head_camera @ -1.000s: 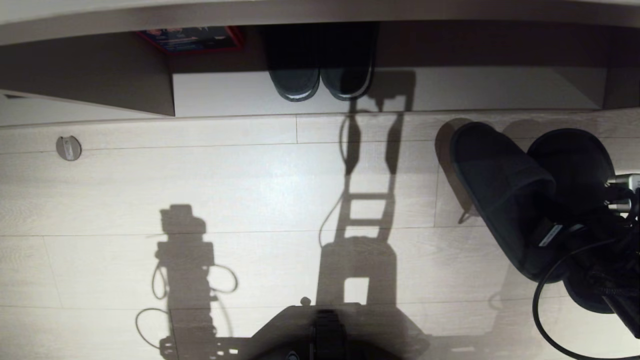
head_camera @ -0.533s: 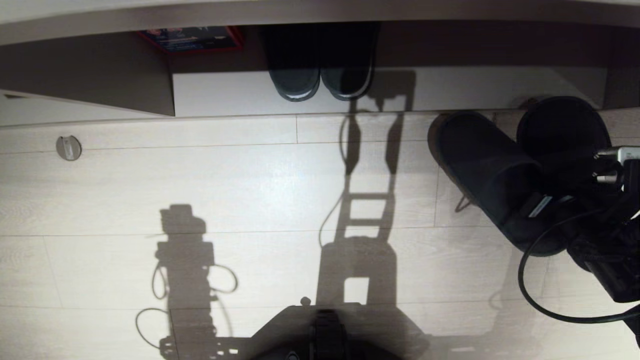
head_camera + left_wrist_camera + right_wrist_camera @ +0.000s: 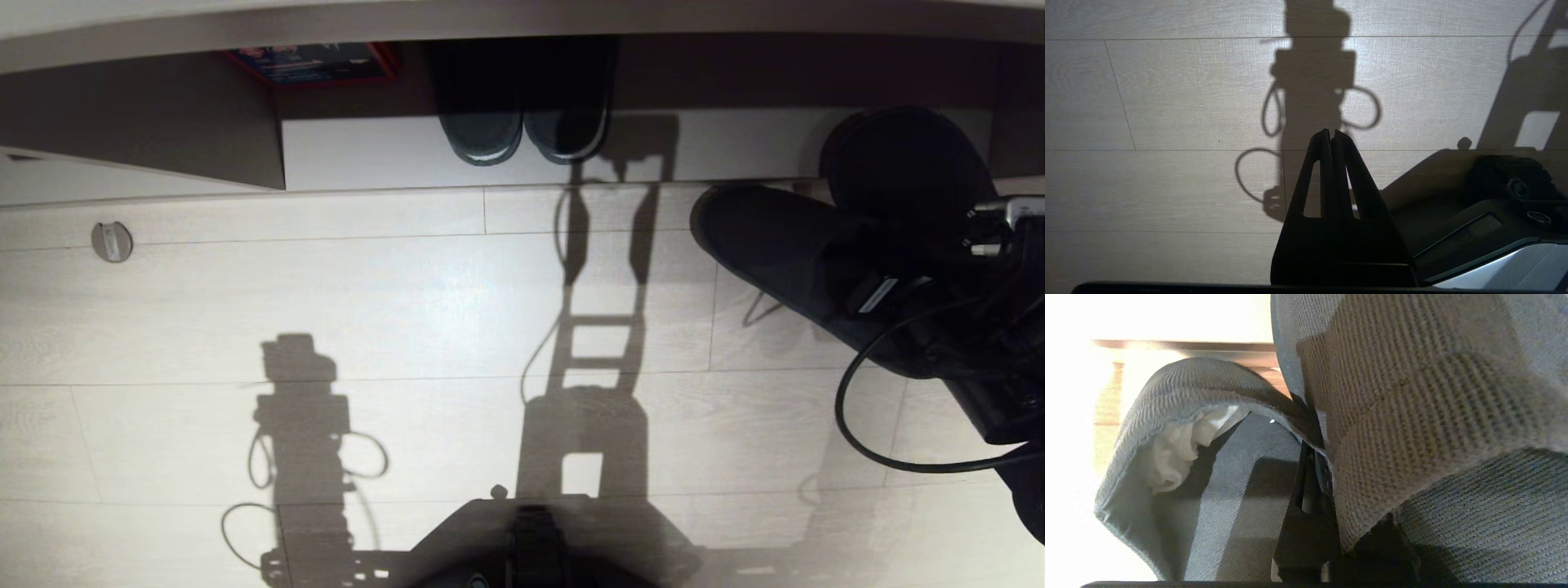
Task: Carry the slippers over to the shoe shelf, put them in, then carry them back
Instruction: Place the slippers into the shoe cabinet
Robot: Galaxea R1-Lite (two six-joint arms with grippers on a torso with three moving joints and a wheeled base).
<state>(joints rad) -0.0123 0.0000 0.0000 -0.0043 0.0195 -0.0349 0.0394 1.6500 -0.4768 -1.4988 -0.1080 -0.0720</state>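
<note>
Charcoal fabric fills the right wrist view: I have the slippers pinched together at their inner edges, and the right gripper is pressed tight on the two uppers, so both hang from one grip. In the head view the pair sits at the right edge of the frame, and over the last second it has travelled from the middle right up toward the upper right. One toe now overlaps the pale base board of the shoe shelf, at its right end, while the other toe is just short of the front edge and angled off to the left.

I read that as the carry nearly done and the placing about to begin: the pair has to go further in and come down flat before I let go. The splay between the two slippers worries me a little, since the left one could catch the lip of the board.

Another dark pair already stands in the upper centre of the frame, well apart from mine, beside a red box deeper in.

My left gripper hangs parked over bare floor, fingers pressed together, holding nothing.
</note>
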